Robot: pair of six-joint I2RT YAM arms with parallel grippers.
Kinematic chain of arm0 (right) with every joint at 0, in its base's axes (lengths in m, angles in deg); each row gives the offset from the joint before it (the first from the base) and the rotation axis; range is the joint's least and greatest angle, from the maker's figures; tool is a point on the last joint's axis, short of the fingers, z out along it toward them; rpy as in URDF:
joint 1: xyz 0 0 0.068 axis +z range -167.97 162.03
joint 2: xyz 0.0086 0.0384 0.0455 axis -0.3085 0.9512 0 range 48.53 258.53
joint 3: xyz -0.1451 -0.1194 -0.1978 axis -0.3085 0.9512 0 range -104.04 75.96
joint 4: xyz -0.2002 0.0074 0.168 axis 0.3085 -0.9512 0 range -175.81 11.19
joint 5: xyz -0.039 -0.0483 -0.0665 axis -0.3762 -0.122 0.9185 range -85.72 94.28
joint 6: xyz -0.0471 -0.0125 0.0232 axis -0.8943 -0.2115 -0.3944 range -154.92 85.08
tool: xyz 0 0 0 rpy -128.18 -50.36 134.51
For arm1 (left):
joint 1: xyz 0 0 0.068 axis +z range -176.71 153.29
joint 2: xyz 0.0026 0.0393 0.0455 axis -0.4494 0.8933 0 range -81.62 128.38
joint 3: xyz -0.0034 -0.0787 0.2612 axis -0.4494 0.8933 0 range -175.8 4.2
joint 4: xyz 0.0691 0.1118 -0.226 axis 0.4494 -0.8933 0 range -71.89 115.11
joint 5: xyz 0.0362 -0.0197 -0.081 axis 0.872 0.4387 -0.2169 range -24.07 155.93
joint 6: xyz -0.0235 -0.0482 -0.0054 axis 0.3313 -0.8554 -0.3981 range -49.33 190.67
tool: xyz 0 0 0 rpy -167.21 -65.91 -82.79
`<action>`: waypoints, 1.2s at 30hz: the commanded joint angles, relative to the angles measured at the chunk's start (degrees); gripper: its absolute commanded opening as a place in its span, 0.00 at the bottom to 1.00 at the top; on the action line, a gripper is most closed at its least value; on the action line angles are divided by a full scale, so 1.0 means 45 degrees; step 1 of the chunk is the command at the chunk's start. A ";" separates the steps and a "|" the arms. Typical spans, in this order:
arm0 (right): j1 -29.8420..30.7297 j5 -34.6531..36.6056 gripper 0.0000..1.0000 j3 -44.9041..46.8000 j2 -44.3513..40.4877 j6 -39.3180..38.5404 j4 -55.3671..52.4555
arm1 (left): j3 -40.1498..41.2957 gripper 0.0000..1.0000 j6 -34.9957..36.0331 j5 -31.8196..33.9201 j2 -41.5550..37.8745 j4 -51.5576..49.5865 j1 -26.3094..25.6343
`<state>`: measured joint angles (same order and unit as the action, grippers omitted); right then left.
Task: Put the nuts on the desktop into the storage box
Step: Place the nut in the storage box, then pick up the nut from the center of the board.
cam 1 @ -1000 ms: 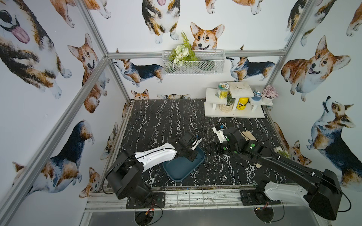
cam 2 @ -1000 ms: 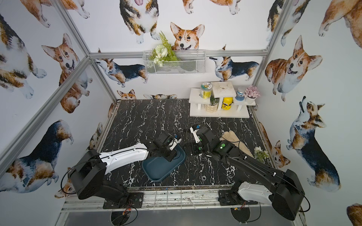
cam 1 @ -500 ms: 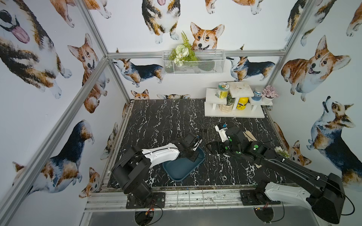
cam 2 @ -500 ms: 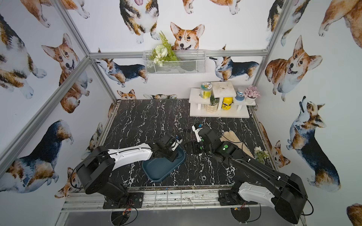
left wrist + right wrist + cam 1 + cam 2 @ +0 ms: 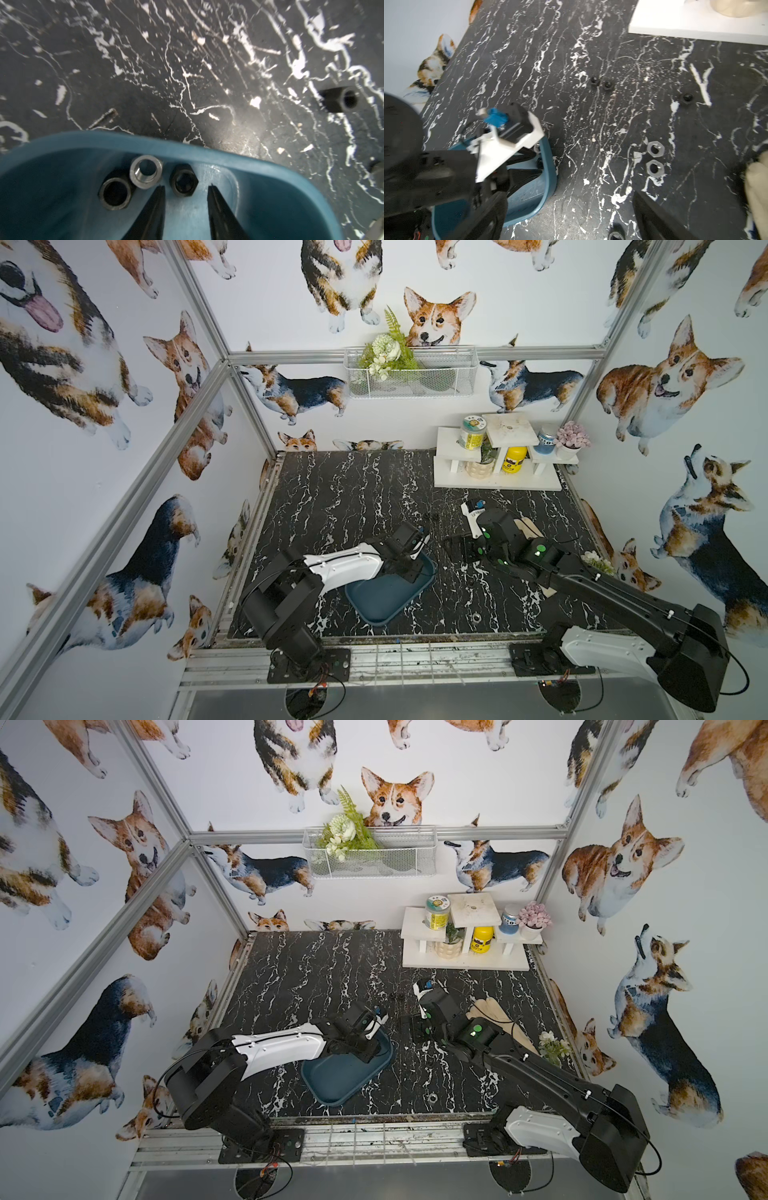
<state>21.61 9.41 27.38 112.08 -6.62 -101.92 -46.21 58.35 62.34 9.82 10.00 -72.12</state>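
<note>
At the lower centre of the left wrist view, the left end effector (image 5: pixel 186 192) hangs inside the storage box (image 5: pixel 280 187), its two dark fingers parted, with a black nut (image 5: pixel 184 180) lying loose on the box floor just beyond the tips, gripped by neither. Beside it sit a silver nut (image 5: pixel 146 171) and a second dark nut (image 5: pixel 115 192), touching each other against the box's wall. Beyond the rim, on the black marbled worktop (image 5: pixel 187 62), another black nut (image 5: pixel 340 99) lies at the right of the frame. In the right wrist view, the right end effector (image 5: pixel 571 212) stands wide open at the bottom of the frame, holding nothing. Above it, two silver nuts (image 5: pixel 655 159) lie touching each other right of centre, and farther up a pair of black nuts (image 5: pixel 601 82) lies side by side, with a lone black nut (image 5: pixel 686 98) to their right.
</note>
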 commanded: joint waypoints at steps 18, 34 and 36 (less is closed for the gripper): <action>-0.0965 -0.1277 0.83 0.0479 0.2555 0.1872 -0.2204 | -0.0172 0.90 0.0095 0.1599 -0.3786 -0.1390 0.0174; 0.0366 -0.0417 0.64 0.1686 0.3119 0.3127 -0.2365 | 0.0474 1.00 0.0481 0.1893 -0.5246 -0.0678 0.0286; 0.0366 -0.0387 0.60 0.1660 0.3281 0.3114 -0.2210 | 0.0519 1.00 0.0473 0.1892 -0.5358 -0.0660 0.0286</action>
<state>23.24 5.95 34.84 126.13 6.51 -113.00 -44.18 59.88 71.45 -13.68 5.49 -70.94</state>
